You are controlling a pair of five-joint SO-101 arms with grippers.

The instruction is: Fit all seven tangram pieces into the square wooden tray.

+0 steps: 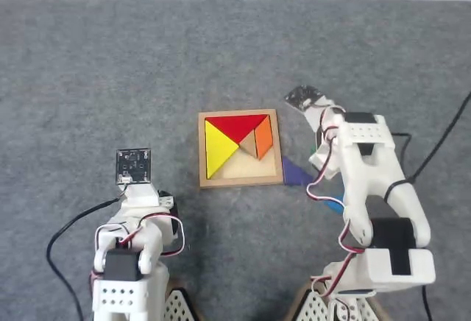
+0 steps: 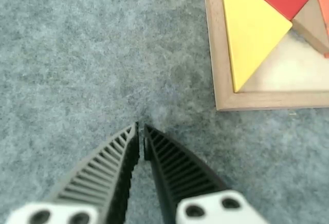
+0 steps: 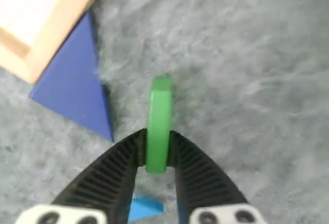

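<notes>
The grey, felt-like counter (image 1: 110, 63) carries the square wooden tray (image 1: 243, 182) at its middle, between the two arms. Part of the tray's pale floor, along the near side, lies bare.

The left hand (image 2: 140, 127) hangs over bare counter just off the tray's near corner, its fingers closed tip to tip on nothing. The right hand (image 3: 157, 137) is on the tray's other side, pinched onto a piece.

Inside the tray, a large red wooden triangle (image 1: 237, 124) fills the far edge and a large yellow wooden triangle (image 1: 217, 150) the left edge, the two meeting along a slanted line. A dark blue wooden triangle (image 1: 296, 172) lies flat on the counter, touching the tray's outer right rim, partly under the right arm.

An orange wooden piece (image 1: 264, 140) sits against the tray's right wall, its outline hard to read. A small tan wooden triangle (image 1: 248, 146) lies next to it.

The green wooden piece (image 3: 158, 126) stands edge-on between the right hand's fingers, so its shape cannot be told. A light blue piece (image 1: 333, 205) shows as a sliver only, the rest hidden by the arm.
</notes>
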